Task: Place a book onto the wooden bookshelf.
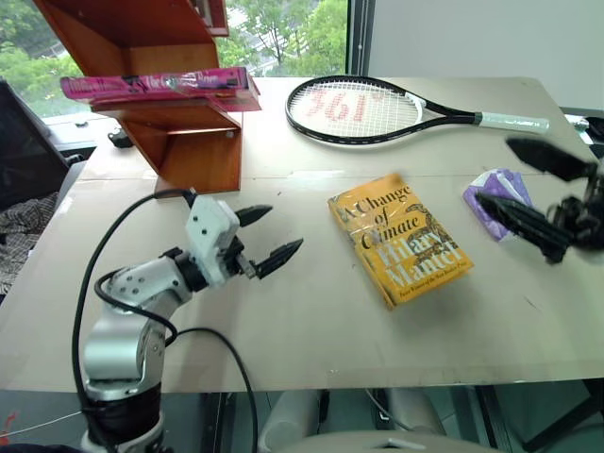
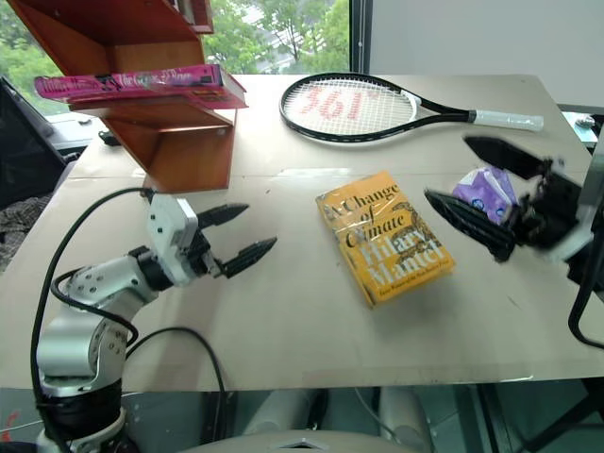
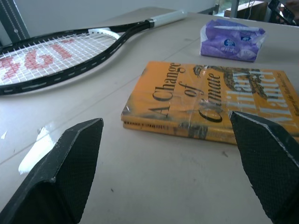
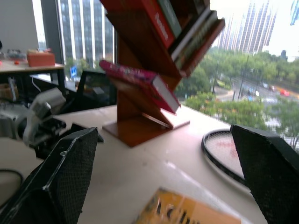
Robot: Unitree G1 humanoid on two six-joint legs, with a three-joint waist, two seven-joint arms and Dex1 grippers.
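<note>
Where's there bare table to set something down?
Bare table runs along the near edge, between the left pincer and the yellow book. It is crowded between that book, the purple packet and the racket.

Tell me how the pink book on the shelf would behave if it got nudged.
The pink book lies flat on a slanted board of the wooden bookshelf, overhanging it at both ends, so a nudge would probably slide or pivot it rather than tip it. It looks thick, likely stiff and fairly heavy. Its glossy-looking cover may slip easily.
</note>
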